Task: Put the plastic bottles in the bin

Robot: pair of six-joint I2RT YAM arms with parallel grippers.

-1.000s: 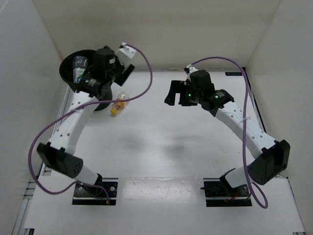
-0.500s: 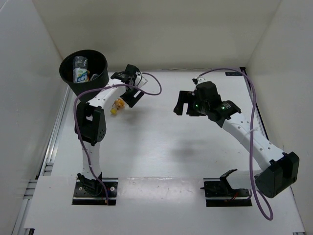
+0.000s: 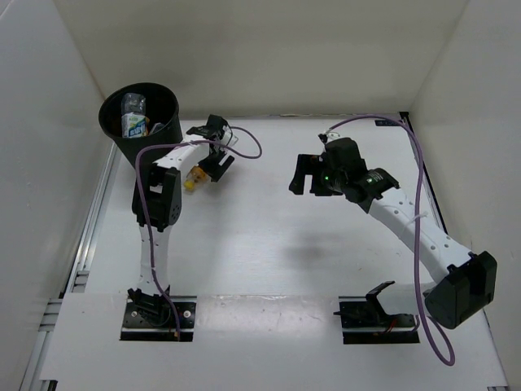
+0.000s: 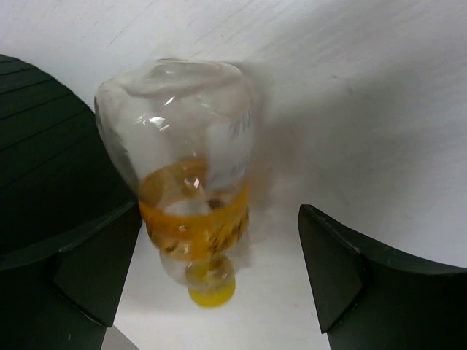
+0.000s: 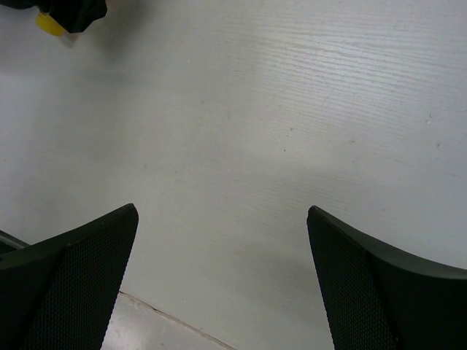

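Observation:
A small clear bottle with an orange label and a yellow cap (image 4: pixel 193 197) lies on the white table next to the black bin (image 4: pixel 36 146). My left gripper (image 4: pixel 219 219) is open just above it, one finger on each side, not touching it. In the top view the bottle (image 3: pixel 195 174) lies right of the bin (image 3: pixel 114 134), under my left gripper (image 3: pixel 213 153). The bin holds a clear bottle (image 3: pixel 133 103) and a blue-green-labelled one (image 3: pixel 134 125). My right gripper (image 3: pixel 305 175) is open and empty over the middle of the table (image 5: pixel 222 211).
White walls close off the back and both sides. A metal rail (image 3: pixel 94 220) runs along the table's left edge. The bottle's yellow cap (image 5: pixel 49 23) shows at the top left of the right wrist view.
My left arm has swung away from above the bin, folded and lowered its open gripper over the yellow-capped bottle. My right arm has drawn back a little to the right.

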